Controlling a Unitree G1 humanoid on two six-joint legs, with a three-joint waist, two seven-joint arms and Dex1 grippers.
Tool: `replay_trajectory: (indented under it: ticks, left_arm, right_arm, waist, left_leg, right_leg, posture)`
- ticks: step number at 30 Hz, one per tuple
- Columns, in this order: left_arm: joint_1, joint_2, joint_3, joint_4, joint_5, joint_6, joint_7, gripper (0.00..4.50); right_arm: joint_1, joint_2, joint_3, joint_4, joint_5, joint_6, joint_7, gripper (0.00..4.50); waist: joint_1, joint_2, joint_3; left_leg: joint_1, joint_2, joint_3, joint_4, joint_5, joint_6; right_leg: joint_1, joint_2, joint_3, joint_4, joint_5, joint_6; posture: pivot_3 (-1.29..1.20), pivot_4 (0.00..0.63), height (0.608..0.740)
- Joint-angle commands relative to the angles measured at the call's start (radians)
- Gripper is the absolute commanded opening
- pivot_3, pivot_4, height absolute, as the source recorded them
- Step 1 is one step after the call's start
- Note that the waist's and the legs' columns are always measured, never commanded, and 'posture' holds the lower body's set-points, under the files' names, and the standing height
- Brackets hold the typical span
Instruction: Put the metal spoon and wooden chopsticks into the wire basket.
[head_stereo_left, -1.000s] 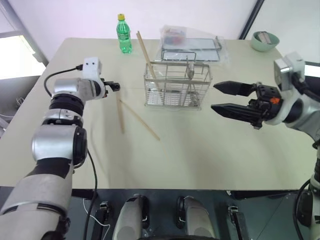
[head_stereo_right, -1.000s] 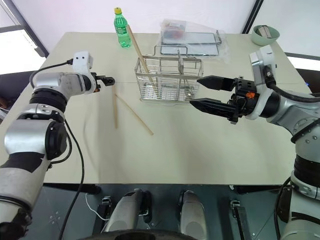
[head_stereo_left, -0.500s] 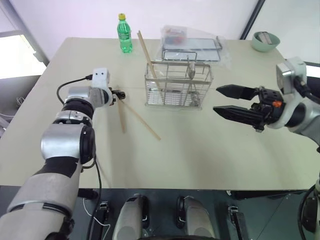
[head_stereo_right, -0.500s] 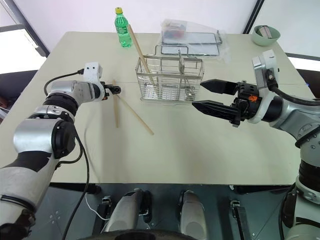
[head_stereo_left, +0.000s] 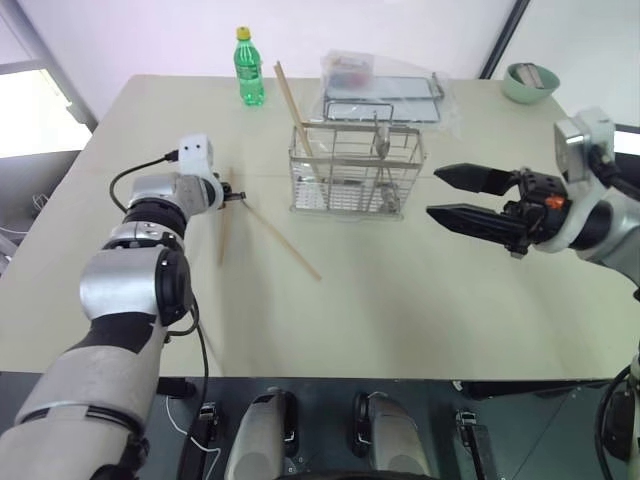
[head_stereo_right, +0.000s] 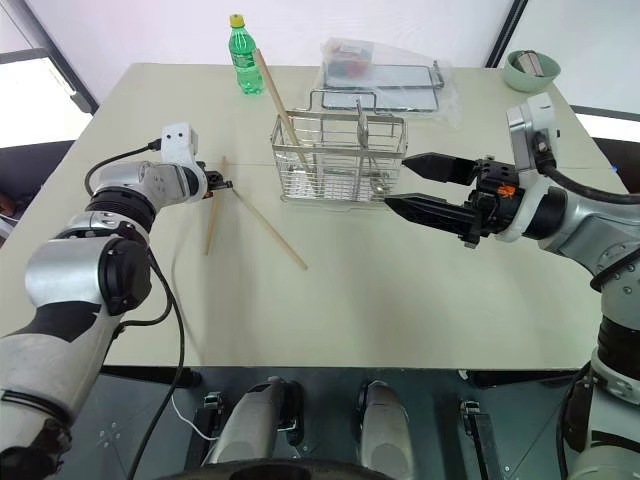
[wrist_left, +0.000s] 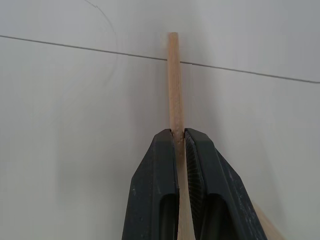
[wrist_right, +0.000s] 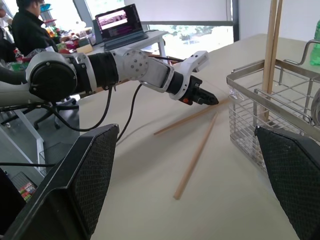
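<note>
My left gripper (head_stereo_left: 238, 196) is shut on the far end of one wooden chopstick (head_stereo_left: 223, 225), which slants toward the table's front. In the left wrist view the fingers (wrist_left: 162, 165) pinch that stick (wrist_left: 174, 80). A second chopstick (head_stereo_left: 283, 242) lies on the table, running from beside the left gripper toward the front right. More chopsticks (head_stereo_left: 292, 103) lean in the left end of the wire basket (head_stereo_left: 340, 185). The metal spoon (head_stereo_left: 381, 146) stands by the basket's central handle. My right gripper (head_stereo_left: 432, 192) hovers open to the basket's right, holding nothing.
A green bottle (head_stereo_left: 248, 70) stands at the table's back. Behind the basket lies a flat tray in clear wrap (head_stereo_left: 385, 95). A green bowl (head_stereo_left: 528, 82) sits at the far right. A desk with a laptop (wrist_right: 119, 22) and a seated person (wrist_right: 27, 30) is beyond the table's left side.
My left gripper has shut on the chopstick's far end. That stick's near end has swung to the left. The right arm has held still.
</note>
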Motion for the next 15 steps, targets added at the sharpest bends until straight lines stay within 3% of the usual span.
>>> replay_trajectory:
  ticks: [1,10,15]
  left_arm:
    - [-0.028,0.024,0.012,-0.014,0.018,-0.038,0.019,0.1]
    - [-0.056,0.12,0.077,-0.094,-0.013,-0.25,0.019,0.1]
    - [-0.082,0.13,0.228,-0.395,-0.224,-0.289,-0.128,0.1]
  right_arm:
    - [-0.028,-0.02,-0.025,-0.009,0.032,-0.004,-0.006,4.5]
    - [0.013,-0.055,-0.018,-0.002,-0.005,-0.02,0.009,4.5]
    - [0.064,-0.076,-0.054,0.009,-0.023,-0.022,-0.006,4.5]
  waist:
    - [0.0,0.0,0.0]
    - [0.0,0.0,0.0]
    - [0.002,-0.003,0.001]
  left_leg:
    - [0.0,0.0,0.0,0.0,0.0,0.0]
    - [0.0,0.0,0.0,0.0,0.0,0.0]
    - [-0.001,0.0,0.0,0.001,0.0,0.0]
  right_leg:
    - [0.0,0.0,0.0,0.0,0.0,0.0]
    - [0.0,0.0,0.0,0.0,0.0,0.0]
    - [-0.001,-0.001,0.0,-0.001,0.0,0.0]
  posture:
    - [0.0,0.15,0.707]
    - [0.0,0.15,0.707]
    - [0.0,0.15,0.707]
